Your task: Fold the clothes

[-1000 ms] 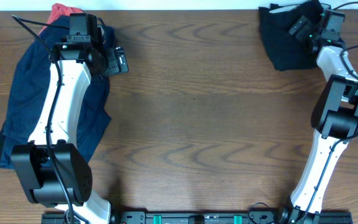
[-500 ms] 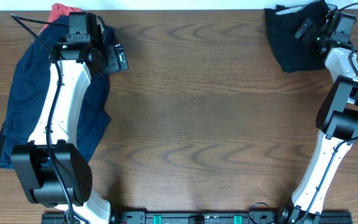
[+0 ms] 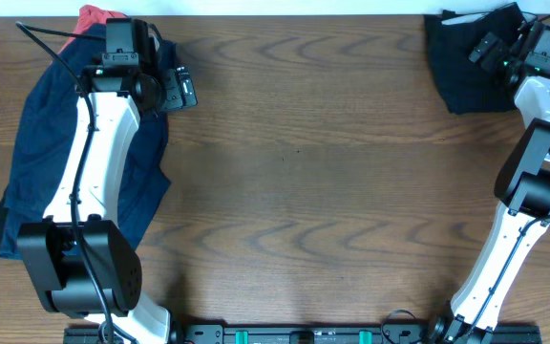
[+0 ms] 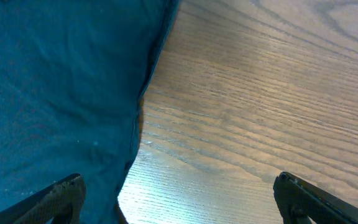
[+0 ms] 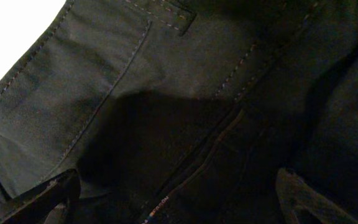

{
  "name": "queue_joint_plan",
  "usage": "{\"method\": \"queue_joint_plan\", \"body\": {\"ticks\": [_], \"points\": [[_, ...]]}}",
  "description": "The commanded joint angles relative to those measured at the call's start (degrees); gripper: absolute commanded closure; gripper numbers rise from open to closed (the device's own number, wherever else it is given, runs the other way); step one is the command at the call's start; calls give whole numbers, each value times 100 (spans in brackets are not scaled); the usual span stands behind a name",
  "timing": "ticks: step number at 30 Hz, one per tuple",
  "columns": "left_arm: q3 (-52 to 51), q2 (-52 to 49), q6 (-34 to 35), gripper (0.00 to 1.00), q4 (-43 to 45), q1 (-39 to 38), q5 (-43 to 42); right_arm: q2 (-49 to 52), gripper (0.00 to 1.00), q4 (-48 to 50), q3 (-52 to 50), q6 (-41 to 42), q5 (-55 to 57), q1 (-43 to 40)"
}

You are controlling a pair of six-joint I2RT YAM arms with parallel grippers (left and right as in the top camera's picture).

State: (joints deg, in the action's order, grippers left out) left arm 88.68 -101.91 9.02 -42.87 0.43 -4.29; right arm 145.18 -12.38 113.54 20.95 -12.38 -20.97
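While navy shorts (image 3: 36, 143) lie lengthwise near-to-far | left tool (image 4: 179, 194) released | right tool (image 5: 178, 194) released

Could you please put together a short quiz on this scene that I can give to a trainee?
1. True or false: the red item lies beside the black shorts.
2. The left arm stretches over: A) the navy shorts; B) the black shorts; C) both.
3. How do the right gripper's jaws stand?
Key: 1 false, the red item is by the navy shorts, the black shorts far right; 2 A; 3 open, over black fabric.
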Motion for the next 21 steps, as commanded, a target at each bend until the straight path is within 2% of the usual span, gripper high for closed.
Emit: {"method": "queue_joint_plan", "body": {"ticks": [1, 6, 11, 16, 21], "points": [[-50, -87, 31, 2, 37, 9, 22, 654, 1, -323, -323, -22, 345, -210], [-50, -87, 28, 2, 79, 9, 24, 308, 1, -151, -317, -330, -151, -205], [-50, -87, 31, 2, 116, 9, 22, -680, 1, -195, -315, -761, -138, -210], [-50, -83, 28, 2, 57, 9, -136, -1888, 1, -693, -315, -1113, -133, -203], [-48, 90, 22, 2, 28, -11, -564, -3150, 1, -1635, -315, -1248, -140, -162]]}}
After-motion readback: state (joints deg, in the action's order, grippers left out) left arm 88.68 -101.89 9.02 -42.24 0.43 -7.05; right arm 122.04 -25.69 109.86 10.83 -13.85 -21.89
